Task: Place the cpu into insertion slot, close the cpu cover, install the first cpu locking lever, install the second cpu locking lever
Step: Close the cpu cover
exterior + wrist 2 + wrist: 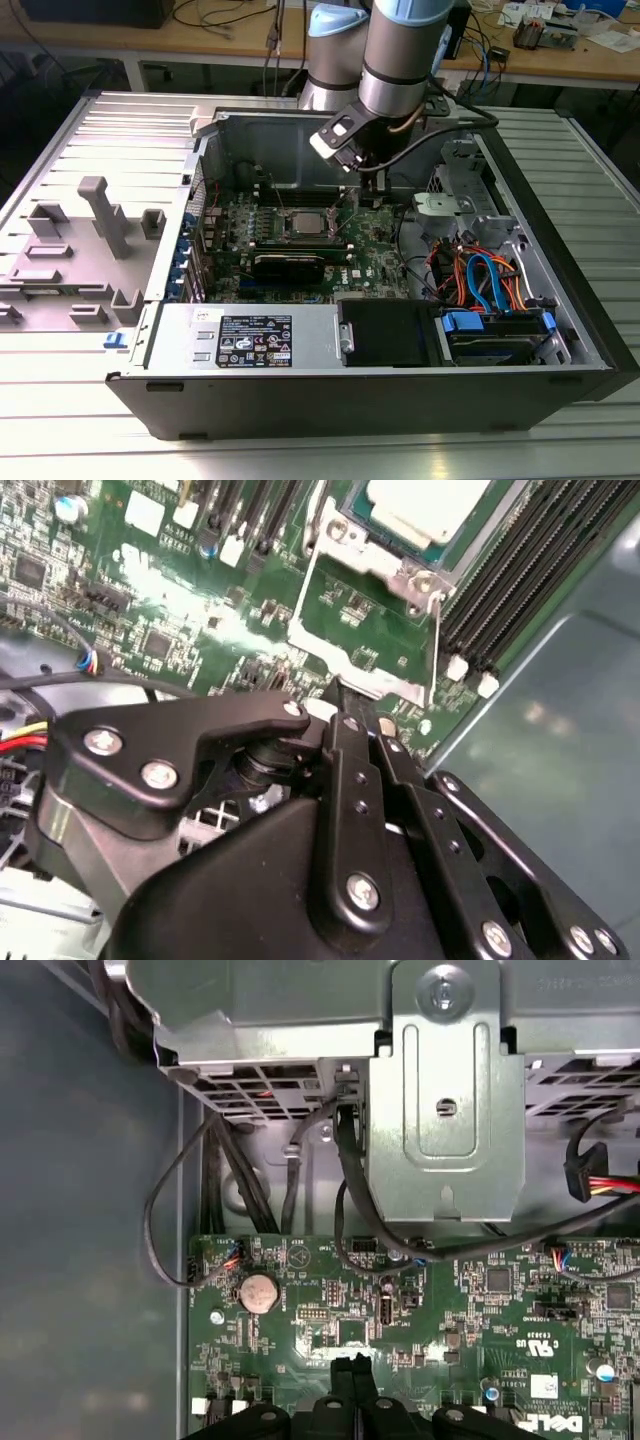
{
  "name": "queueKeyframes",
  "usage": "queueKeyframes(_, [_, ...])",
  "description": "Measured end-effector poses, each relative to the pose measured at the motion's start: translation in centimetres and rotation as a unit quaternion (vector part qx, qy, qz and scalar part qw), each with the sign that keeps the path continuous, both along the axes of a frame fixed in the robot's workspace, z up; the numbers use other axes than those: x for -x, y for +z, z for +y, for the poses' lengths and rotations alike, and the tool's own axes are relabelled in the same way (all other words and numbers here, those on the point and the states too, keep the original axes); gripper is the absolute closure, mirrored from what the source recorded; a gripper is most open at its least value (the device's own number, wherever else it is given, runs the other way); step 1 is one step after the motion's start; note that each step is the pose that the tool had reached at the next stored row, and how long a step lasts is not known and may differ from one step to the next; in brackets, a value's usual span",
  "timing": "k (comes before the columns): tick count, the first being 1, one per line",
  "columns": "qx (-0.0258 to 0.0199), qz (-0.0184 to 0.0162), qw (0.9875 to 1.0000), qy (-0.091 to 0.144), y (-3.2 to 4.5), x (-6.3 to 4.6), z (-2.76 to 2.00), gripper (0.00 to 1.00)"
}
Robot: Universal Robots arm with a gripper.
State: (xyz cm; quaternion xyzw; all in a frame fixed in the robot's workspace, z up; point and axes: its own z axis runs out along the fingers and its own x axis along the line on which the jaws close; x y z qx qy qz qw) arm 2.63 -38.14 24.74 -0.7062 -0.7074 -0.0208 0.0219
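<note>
One of the four steps looks done: the cpu (430, 505) lies flat in the insertion slot (340, 525), its pale metal top showing in the second wrist view. In the exterior view the socket sits near the middle of the green board (375, 250), inside the open computer case (560, 240) on the table (300, 450).

The cpu cover (372, 677) is not closed. It is swung away from the socket on its hinge, and bare board shows through its square window rather than the chip.

The gripper (358, 720) has its fingers drawn together, with their tips close by the cover's free edge, the edge farthest from the socket. I cannot tell whether they pinch the thin plate, only press against it, or do neither. The work in hand appears to be the second step, closing the cover.

A thin wire rod (436, 645) runs along one side of the cover, next to the long black memory slots (530, 570). It is probably one of the locking levers, and it is not latched over anything. By that reading three steps remain: the cover and both levers.
</note>
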Motion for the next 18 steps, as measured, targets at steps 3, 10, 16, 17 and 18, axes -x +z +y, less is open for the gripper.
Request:
queueKeyframes(3, [0.0000, 0.0000, 1.0000, 0.000, 0.00, 0.9, 0.00, 0.89])
queueKeyframes(10, [0.0000, 0.0000, 1.0000, 0.000, 0.00, 1.7, 0.00, 0.89])
queueKeyframes(16, [0.0000, 0.0000, 1.0000, 0.000, 0.00, 2.3, 0.00, 0.89])
queueKeyframes(17, [0.0000, 0.0000, 1.0000, 0.000, 0.00, 2.3, 0.00, 0.89])
queueKeyframes(18, [0.0000, 0.0000, 1.0000, 0.000, 0.00, 2.3, 0.00, 0.89])
